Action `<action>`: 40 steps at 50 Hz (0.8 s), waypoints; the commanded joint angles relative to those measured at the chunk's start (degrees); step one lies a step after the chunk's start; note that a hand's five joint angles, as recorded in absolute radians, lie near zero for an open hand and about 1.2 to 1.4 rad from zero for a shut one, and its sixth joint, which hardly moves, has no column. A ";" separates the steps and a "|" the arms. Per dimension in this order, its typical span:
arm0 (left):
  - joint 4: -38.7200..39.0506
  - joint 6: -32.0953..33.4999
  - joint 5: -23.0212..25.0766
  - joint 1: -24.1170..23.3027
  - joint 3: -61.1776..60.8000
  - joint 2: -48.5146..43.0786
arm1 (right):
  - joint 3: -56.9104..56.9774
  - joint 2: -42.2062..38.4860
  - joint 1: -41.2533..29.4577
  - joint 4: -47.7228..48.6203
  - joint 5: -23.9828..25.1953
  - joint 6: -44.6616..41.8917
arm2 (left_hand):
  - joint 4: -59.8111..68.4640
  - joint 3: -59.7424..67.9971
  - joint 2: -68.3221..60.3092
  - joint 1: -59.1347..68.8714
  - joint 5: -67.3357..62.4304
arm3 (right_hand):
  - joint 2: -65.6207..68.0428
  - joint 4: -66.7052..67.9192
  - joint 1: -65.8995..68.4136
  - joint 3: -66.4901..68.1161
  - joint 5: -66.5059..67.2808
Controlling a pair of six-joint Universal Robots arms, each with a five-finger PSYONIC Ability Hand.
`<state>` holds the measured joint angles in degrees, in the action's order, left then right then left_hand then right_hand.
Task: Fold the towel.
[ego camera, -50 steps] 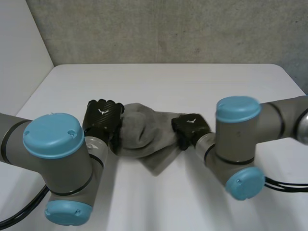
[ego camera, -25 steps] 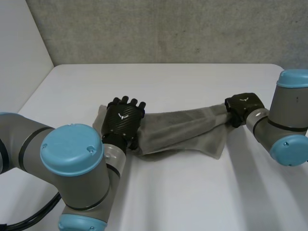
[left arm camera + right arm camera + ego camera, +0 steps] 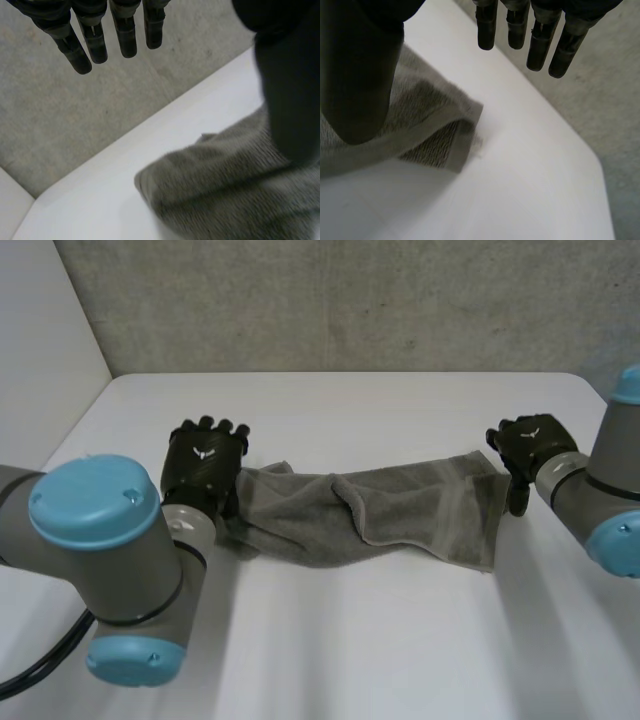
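The crumpled grey terry towel [image 3: 400, 510] lies stretched in a long band across the middle of the white table [image 3: 350, 650], and both of its ends are partly hard to read. In the head view its bunched left end runs in behind the black left hand [image 3: 205, 462], so the edge of the cloth there is hidden. The flatter right end stops just beside the black right hand [image 3: 530, 443]. The grey left arm [image 3: 105, 540] with its light-blue cap covers the near left part of the table, and the right arm [image 3: 600, 490] is cut off by the edge. In the left wrist view the left hand's fingers [image 3: 125, 35] are straight and spread, lifted clear of the cloth. Its thumb [image 3: 287, 95] is a dark blur in front of the towel's rounded end, and whether it touches the cloth cannot be told. In the right wrist view the right hand's fingers [image 3: 540, 45] are likewise straight and apart, past the towel, with nothing between them. Its thumb [image 3: 360, 75] covers part of the towel's corner, which lies doubled over on itself. A rough grey wall [image 3: 350, 300] stands behind the table.
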<state>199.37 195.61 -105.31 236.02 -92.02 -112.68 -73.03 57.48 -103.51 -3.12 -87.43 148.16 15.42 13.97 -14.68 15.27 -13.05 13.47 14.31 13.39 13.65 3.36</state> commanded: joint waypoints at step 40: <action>-10.05 4.61 20.32 1.73 16.17 -17.48 | -8.98 -5.54 -14.00 9.01 -1.69 12.24 | 48.62 50.08 -49.37 48.77 -40.99 | 33.79 32.95 33.87 33.61 33.90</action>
<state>189.31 200.56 -85.79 237.75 -74.81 -130.80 -84.58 53.69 -116.98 5.31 -87.17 160.44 60.68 60.58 -60.46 60.39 -59.85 28.09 28.07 28.28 27.93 18.60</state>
